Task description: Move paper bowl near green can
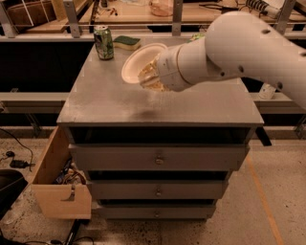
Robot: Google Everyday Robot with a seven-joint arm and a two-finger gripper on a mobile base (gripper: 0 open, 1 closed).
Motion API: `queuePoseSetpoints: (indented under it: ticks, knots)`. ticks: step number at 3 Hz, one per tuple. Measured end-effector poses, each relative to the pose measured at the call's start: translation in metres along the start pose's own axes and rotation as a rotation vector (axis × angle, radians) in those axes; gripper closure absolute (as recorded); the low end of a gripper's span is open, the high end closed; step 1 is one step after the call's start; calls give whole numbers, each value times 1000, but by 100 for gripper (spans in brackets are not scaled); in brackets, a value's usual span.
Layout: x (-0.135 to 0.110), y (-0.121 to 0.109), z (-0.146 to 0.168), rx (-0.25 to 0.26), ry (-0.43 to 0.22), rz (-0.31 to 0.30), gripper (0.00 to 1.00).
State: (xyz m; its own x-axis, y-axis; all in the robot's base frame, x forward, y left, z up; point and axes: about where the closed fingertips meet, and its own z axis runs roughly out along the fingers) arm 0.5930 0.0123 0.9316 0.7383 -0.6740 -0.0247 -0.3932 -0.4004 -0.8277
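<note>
The paper bowl (135, 61) is cream-white and round. It is tilted on edge above the grey cabinet top (105, 103), with its open side facing left. My gripper (151, 76) is at the bowl's right rim and is shut on it, at the end of the thick white arm (229, 45). The green can (103, 42) stands upright at the back left of the top, a short way left of the bowl and apart from it.
A flat green and yellow sponge (127, 42) lies right of the can, behind the bowl. A sliver of a green bag (197, 36) shows behind the arm. Below the top are drawers (158, 157). A wooden box (60, 184) stands at the lower left. A cluttered bench (138, 12) runs behind.
</note>
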Motion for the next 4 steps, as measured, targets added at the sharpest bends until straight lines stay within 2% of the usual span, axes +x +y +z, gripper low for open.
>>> queuePoseSetpoints:
  ticks: [1, 2, 3, 4]
  knots:
    - [31, -39, 13, 35, -42, -62, 100]
    - [56, -50, 54, 46, -143, -57, 100]
    - [70, -46, 108, 55, -291, -4, 100]
    - [90, -61, 152, 93, -392, 56, 100]
